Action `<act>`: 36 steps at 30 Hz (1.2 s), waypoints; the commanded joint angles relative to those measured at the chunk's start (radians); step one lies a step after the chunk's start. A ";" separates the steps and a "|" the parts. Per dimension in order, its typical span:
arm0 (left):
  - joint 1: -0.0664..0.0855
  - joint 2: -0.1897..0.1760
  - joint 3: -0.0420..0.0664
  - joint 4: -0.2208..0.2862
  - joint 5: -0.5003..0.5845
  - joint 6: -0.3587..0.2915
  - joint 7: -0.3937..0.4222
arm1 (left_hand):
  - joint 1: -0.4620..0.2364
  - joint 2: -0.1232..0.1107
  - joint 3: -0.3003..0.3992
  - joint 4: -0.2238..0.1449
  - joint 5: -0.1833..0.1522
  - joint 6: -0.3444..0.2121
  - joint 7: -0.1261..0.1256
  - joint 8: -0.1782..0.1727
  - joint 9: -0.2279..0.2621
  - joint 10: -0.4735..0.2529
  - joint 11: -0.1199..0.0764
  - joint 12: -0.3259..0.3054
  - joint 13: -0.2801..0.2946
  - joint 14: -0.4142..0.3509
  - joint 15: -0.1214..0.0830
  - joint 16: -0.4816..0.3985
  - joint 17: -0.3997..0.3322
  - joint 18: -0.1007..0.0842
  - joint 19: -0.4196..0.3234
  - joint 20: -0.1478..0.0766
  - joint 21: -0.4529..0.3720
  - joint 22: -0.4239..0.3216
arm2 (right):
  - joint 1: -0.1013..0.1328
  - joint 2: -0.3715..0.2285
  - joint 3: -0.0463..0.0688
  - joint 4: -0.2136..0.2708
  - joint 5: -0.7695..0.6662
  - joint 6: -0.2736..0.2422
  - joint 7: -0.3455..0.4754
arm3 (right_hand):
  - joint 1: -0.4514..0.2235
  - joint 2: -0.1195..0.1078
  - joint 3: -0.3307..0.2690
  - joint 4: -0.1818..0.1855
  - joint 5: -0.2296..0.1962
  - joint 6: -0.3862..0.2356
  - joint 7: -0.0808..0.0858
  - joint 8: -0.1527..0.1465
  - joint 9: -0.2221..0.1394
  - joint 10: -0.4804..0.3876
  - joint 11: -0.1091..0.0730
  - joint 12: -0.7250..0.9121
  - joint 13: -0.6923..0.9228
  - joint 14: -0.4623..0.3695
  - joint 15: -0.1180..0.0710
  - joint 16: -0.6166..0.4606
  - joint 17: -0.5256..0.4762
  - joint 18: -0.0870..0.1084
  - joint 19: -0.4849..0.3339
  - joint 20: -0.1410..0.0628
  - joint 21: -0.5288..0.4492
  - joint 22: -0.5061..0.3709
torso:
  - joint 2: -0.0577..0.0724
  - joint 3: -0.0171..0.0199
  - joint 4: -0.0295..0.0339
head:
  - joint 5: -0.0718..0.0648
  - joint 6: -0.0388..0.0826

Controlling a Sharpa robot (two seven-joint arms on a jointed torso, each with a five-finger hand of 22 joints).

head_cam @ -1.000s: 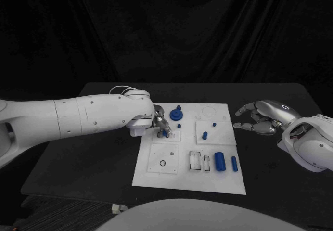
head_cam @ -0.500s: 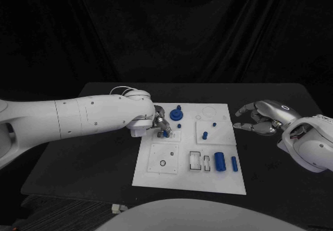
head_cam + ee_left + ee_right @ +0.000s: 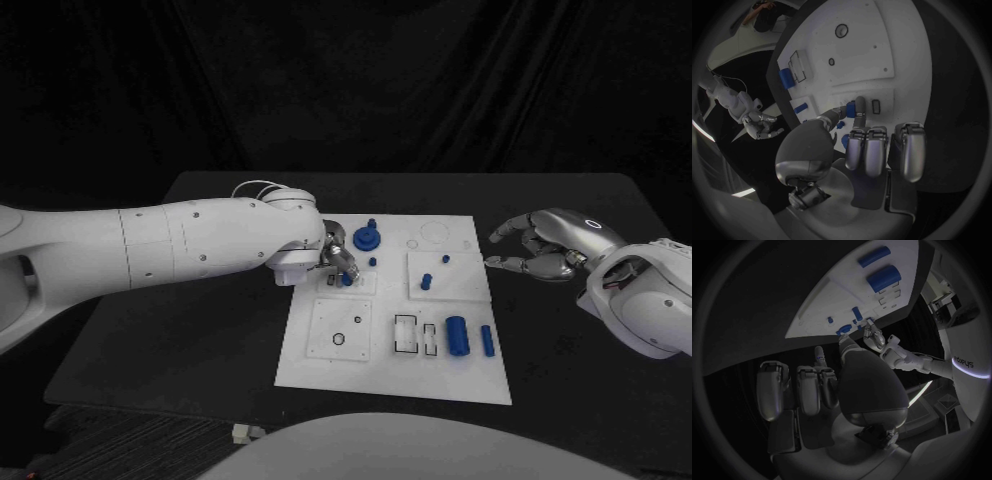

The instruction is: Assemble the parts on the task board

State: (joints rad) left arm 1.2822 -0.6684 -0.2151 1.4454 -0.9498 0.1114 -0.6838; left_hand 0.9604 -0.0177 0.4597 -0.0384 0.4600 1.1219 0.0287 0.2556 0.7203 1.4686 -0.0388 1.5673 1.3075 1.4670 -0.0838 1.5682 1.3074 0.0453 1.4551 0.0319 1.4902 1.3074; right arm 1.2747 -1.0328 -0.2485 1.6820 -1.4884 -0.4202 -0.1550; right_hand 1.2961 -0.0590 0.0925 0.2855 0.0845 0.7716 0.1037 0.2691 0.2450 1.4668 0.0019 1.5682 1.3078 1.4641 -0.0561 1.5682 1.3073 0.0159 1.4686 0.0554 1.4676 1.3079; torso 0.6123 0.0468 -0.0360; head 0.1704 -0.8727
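Note:
The white task board [image 3: 389, 375] lies in the middle of the black table. My left hand [image 3: 329, 262] hovers over its upper-left part and pinches a small blue part [image 3: 851, 108] between thumb and a finger, just beside a small rectangular slot [image 3: 876, 106]. That part [image 3: 346, 281] sits low against the board. A round blue piece [image 3: 368, 238], short blue pegs [image 3: 427, 281] and a thick blue cylinder [image 3: 456, 336] with a thinner rod [image 3: 488, 340] rest on the board. My right hand [image 3: 541, 250] hangs right of the board, fingers loosely bent and apart, holding nothing.
Two outlined rectangular recesses [image 3: 408, 333] lie left of the cylinder, and a plate with a round hole [image 3: 339, 338] sits at the board's lower left. Bare black table [image 3: 188, 330] surrounds the board on all sides.
My left hand has shifted very slightly right with the small blue part. The right hand has stayed where it was.

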 commanded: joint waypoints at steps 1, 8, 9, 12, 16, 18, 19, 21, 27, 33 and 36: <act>-0.002 0.002 0.000 0.000 0.005 -0.002 0.019 | -0.004 0.010 0.005 0.002 -0.001 0.003 -0.006 -0.002 0.003 0.102 -0.006 0.004 0.263 0.104 -0.002 0.003 0.263 -0.008 0.000 -0.004 -0.007 0.160 | -0.003 -0.001 0.001 0.001 -0.002 0.010 -0.019 | 0.004 0.008 -0.004 -0.004 0.003 0.008 0.000 0.006 -0.001 0.104 0.008 0.003 0.263 0.107 0.005 0.003 0.263 0.012 0.043 0.005 -0.005 0.226 | 0.001 -0.0003 -0.0002 | 0.000 0.000; -0.002 0.005 0.000 -0.004 0.005 0.001 0.020 | -0.004 0.011 0.006 0.002 -0.001 0.003 -0.007 -0.002 0.003 0.102 -0.006 0.004 0.263 0.104 -0.002 0.003 0.263 -0.008 0.000 -0.004 -0.007 0.160 | -0.003 -0.003 0.001 0.002 -0.002 0.016 -0.022 | 0.004 0.008 -0.004 -0.004 0.003 0.008 0.000 0.006 -0.001 0.104 0.008 0.003 0.263 0.107 0.005 0.003 0.263 0.012 0.043 0.005 -0.005 0.226 | 0.001 0.0001 0.0006 | -0.001 0.000; -0.002 0.005 0.000 -0.004 0.005 0.002 0.020 | -0.004 0.011 0.006 0.002 -0.001 0.003 -0.007 -0.002 0.003 0.102 -0.006 0.004 0.263 0.104 -0.002 0.003 0.263 -0.008 0.000 -0.004 -0.007 0.160 | -0.003 -0.002 0.001 0.002 -0.002 0.017 -0.022 | 0.004 0.008 -0.004 -0.004 0.003 0.008 0.000 0.006 -0.001 0.104 0.008 0.003 0.263 0.107 0.005 0.003 0.263 0.012 0.043 0.005 -0.005 0.226 | 0.001 0.0000 0.0006 | -0.001 0.000; -0.003 0.006 0.000 -0.005 0.005 0.006 0.020 | -0.004 0.012 0.007 0.003 -0.001 0.002 -0.006 -0.002 0.004 0.102 -0.006 0.004 0.263 0.104 -0.002 0.003 0.263 -0.007 -0.002 -0.004 -0.008 0.159 | -0.003 -0.002 0.001 0.002 -0.002 0.019 -0.023 | 0.004 0.008 -0.004 -0.004 0.003 0.008 0.000 0.006 -0.001 0.104 0.008 0.003 0.263 0.107 0.005 0.003 0.263 0.012 0.043 0.005 -0.005 0.226 | 0.000 -0.0004 0.0000 | 0.000 0.000; -0.003 0.007 0.000 -0.006 0.005 0.010 0.020 | -0.015 0.012 0.001 0.011 -0.084 -0.006 -0.002 -0.019 0.007 0.102 -0.002 0.004 0.263 0.104 0.002 0.003 0.263 -0.007 -0.002 -0.001 -0.010 0.160 | -0.003 -0.001 0.001 0.002 -0.002 0.021 -0.024 | 0.004 0.009 -0.007 -0.003 0.004 0.010 0.000 0.006 -0.003 0.104 0.008 0.003 0.263 0.107 0.006 0.003 0.263 0.013 0.043 0.005 -0.006 0.225 | 0.001 -0.0003 0.0001 | 0.001 0.000; -0.003 0.007 0.000 -0.006 0.005 0.012 0.020 | -0.036 0.014 -0.024 0.038 -0.218 -0.004 0.002 -0.035 0.002 0.102 0.001 0.004 0.263 0.104 0.005 0.003 0.263 -0.007 -0.003 0.003 -0.013 0.160 | -0.003 -0.001 0.001 0.002 -0.002 0.022 -0.024 | 0.004 0.009 -0.007 -0.003 0.004 0.010 0.000 0.006 -0.003 0.104 0.008 0.003 0.263 0.107 0.006 0.003 0.263 0.013 0.043 0.005 -0.006 0.225 | 0.000 -0.0004 0.0001 | 0.001 0.000; -0.003 0.008 0.000 -0.006 0.005 0.013 0.020 | -0.040 0.012 -0.031 0.043 -0.235 -0.003 0.003 -0.038 0.002 0.102 0.002 0.004 0.263 0.104 0.006 0.003 0.263 -0.007 -0.002 0.003 -0.013 0.160 | -0.003 -0.001 0.001 0.002 -0.002 0.022 -0.024 | 0.004 0.009 -0.007 -0.003 0.004 0.010 0.000 0.006 -0.003 0.104 0.008 0.003 0.263 0.107 0.006 0.003 0.263 0.013 0.043 0.005 -0.006 0.225 | 0.000 -0.0005 0.0000 | 0.000 0.000; -0.003 0.007 0.000 -0.006 0.005 0.015 0.019 | -0.059 0.007 -0.063 0.066 -0.275 0.001 0.006 -0.048 -0.001 0.102 0.005 0.004 0.263 0.104 0.009 0.003 0.263 -0.007 -0.003 0.006 -0.015 0.160 | -0.003 -0.002 0.001 0.001 -0.002 0.023 -0.024 | 0.004 0.009 -0.007 -0.003 0.004 0.010 0.000 0.006 -0.003 0.104 0.008 0.003 0.263 0.107 0.006 0.003 0.263 0.013 0.043 0.005 -0.006 0.225 | 0.000 -0.0005 -0.0002 | 0.001 0.000; -0.004 0.007 0.000 -0.008 0.005 0.028 0.013 | -0.106 -0.004 -0.169 0.140 -0.384 0.007 0.013 -0.077 -0.009 0.102 0.011 0.004 0.263 0.104 0.015 0.003 0.263 -0.006 -0.006 0.012 -0.021 0.160 | -0.003 -0.002 0.001 0.001 -0.002 0.026 -0.026 | 0.004 0.009 -0.008 -0.003 0.004 0.010 0.000 0.006 -0.003 0.104 0.008 0.003 0.263 0.107 0.006 0.003 0.263 0.013 0.043 0.005 -0.005 0.225 | 0.000 -0.0005 0.0003 | 0.000 0.000; -0.004 0.005 0.000 -0.012 0.005 0.036 0.014 | -0.146 -0.014 -0.240 0.191 -0.405 0.013 0.015 -0.089 -0.006 0.102 0.015 0.004 0.263 0.104 0.018 0.003 0.263 -0.004 -0.011 0.015 -0.028 0.157 | -0.003 -0.001 0.001 0.000 -0.002 0.027 -0.026 | 0.004 0.009 -0.008 -0.003 0.004 0.010 0.000 0.006 -0.003 0.104 0.008 0.003 0.263 0.107 0.006 0.003 0.263 0.013 0.043 0.005 -0.005 0.225 | 0.000 -0.0005 0.0000 | 0.001 0.000; -0.004 0.004 0.000 -0.013 0.005 0.034 0.013 | -0.147 -0.013 -0.243 0.193 -0.404 0.015 0.015 -0.088 -0.005 0.102 0.015 0.004 0.263 0.104 0.018 0.003 0.263 -0.003 -0.012 0.015 -0.029 0.157 | -0.004 -0.002 0.001 0.000 -0.002 0.028 -0.026 | 0.004 0.009 -0.008 -0.003 0.004 0.010 0.000 0.006 -0.003 0.104 0.008 0.003 0.263 0.107 0.006 0.003 0.263 0.013 0.043 0.005 -0.005 0.225 | 0.001 -0.0005 0.0004 | 0.000 0.000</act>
State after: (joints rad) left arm 1.2803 -0.6649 -0.2158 1.4322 -0.9495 0.1306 -0.6807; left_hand 0.8206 -0.0310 0.2197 0.1547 0.0580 1.1345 0.0412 0.1712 0.7153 1.4682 -0.0318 1.5673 1.3075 1.4634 -0.0729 1.5682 1.3074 0.0455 1.4442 0.0429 1.4670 1.3073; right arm 1.2737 -1.0337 -0.2485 1.6816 -1.4884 -0.3995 -0.1631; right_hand 1.2961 -0.0590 0.0896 0.2827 0.0844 0.7716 0.1037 0.2691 0.2430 1.4668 0.0019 1.5682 1.3074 1.4641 -0.0561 1.5681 1.3073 0.0158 1.4686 0.0554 1.4676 1.3075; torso 0.6126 0.0463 -0.0359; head 0.1706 -0.8727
